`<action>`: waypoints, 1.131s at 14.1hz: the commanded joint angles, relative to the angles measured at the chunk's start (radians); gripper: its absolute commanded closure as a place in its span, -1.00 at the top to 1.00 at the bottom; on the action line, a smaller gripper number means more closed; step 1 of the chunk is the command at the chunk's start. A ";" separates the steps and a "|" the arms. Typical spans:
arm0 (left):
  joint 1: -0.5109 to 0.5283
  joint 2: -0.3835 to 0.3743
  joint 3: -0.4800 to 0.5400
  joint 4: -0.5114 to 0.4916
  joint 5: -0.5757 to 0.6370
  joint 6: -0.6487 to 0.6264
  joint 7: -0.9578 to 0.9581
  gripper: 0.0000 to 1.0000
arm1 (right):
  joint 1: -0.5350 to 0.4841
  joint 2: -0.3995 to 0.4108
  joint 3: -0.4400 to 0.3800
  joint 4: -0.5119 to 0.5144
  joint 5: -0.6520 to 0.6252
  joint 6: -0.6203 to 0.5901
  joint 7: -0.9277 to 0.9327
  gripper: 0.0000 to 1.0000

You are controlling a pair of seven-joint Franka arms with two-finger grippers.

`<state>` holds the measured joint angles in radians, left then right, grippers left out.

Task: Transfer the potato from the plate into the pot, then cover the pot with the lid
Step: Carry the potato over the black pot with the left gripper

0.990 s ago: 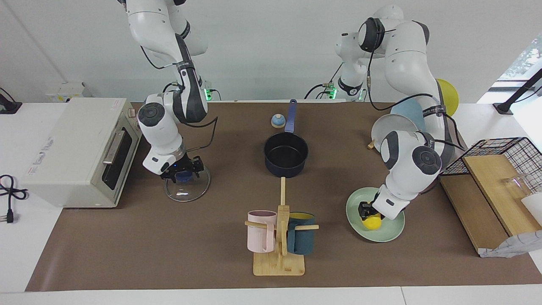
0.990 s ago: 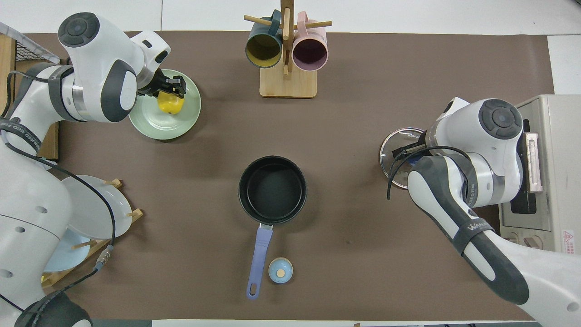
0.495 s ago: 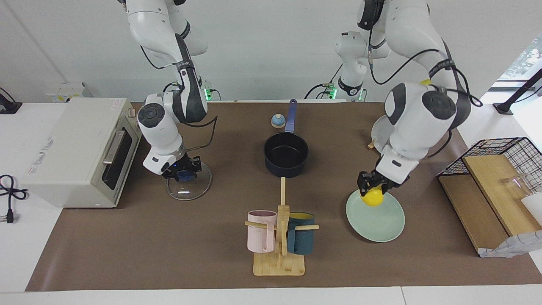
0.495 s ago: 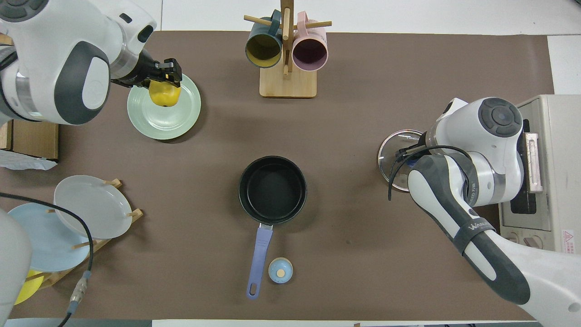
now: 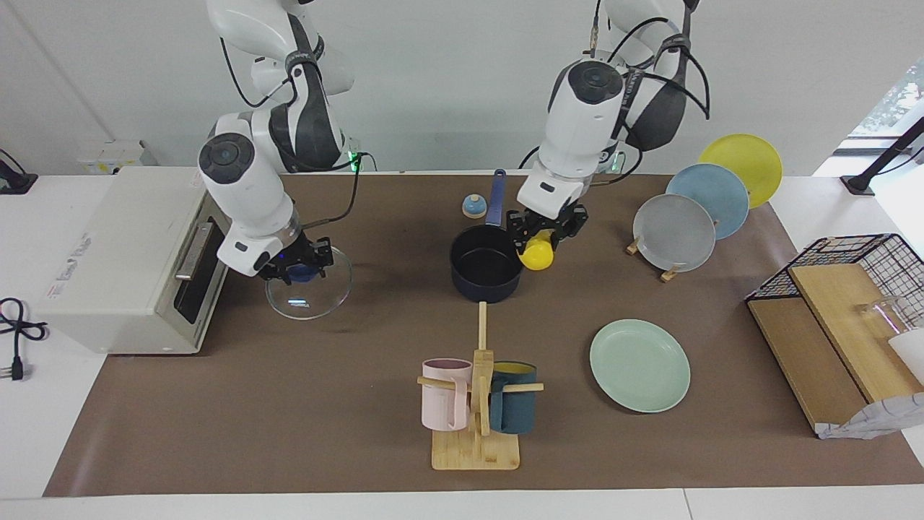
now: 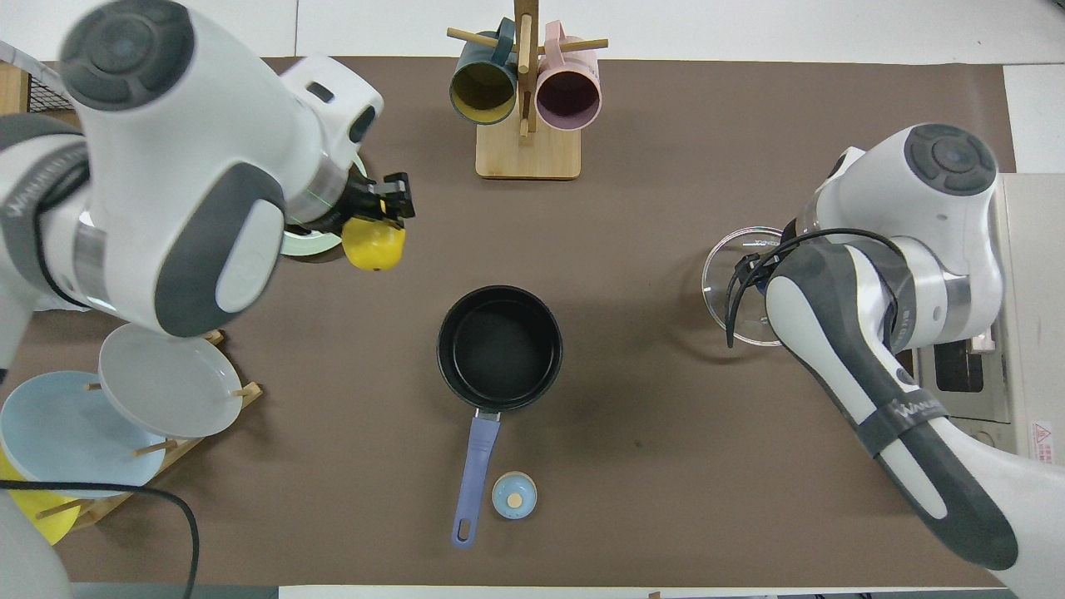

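Since earlier, we are seeing the left tool point(image 5: 543, 232) pinching the potato point(image 5: 537, 254) off the plate point(image 5: 639, 365), nearing the pot point(image 5: 487, 269); releasing early risks missing the rim. Right tool point(image 5: 297, 261) is pinching the lid point(image 5: 308, 290), raised off the tabletop point(image 5: 289, 404); it could arrive too soon.

Mug rack point(image 5: 476, 404), bell point(image 5: 473, 206), toaster oven point(image 5: 130, 256)

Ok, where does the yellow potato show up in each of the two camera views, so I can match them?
Facing view: the potato hangs in the left gripper, in the air beside the pot's rim, just right of picture centre.
Overhead view: the potato is up and left of centre, under the left gripper, between the plate and the pot.
Shared landmark: the pot.
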<state>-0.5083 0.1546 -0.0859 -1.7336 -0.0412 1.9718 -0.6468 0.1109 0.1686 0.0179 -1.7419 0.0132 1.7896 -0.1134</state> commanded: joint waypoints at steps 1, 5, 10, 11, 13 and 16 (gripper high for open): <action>-0.081 -0.066 0.025 -0.227 -0.005 0.201 -0.065 -1.00 | -0.008 -0.027 0.004 0.109 -0.010 -0.158 -0.025 -1.00; -0.137 -0.032 0.026 -0.288 0.006 0.279 -0.100 -1.00 | 0.000 -0.026 0.008 0.277 -0.032 -0.361 -0.017 -1.00; -0.164 0.014 0.026 -0.369 0.076 0.412 -0.166 -1.00 | 0.021 -0.035 0.010 0.266 -0.067 -0.355 0.003 -1.00; -0.170 0.028 0.026 -0.369 0.090 0.426 -0.177 -1.00 | 0.023 -0.037 0.010 0.263 -0.065 -0.354 0.006 -1.00; -0.176 0.063 0.026 -0.369 0.133 0.461 -0.220 -1.00 | 0.023 -0.037 0.010 0.259 -0.064 -0.345 0.006 -1.00; -0.180 0.077 0.026 -0.373 0.144 0.476 -0.229 -1.00 | 0.024 -0.038 0.010 0.256 -0.065 -0.342 0.006 -1.00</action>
<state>-0.6632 0.2319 -0.0791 -2.0917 0.0703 2.4228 -0.8443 0.1386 0.1359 0.0218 -1.4851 -0.0338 1.4359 -0.1121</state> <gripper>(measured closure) 0.383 0.348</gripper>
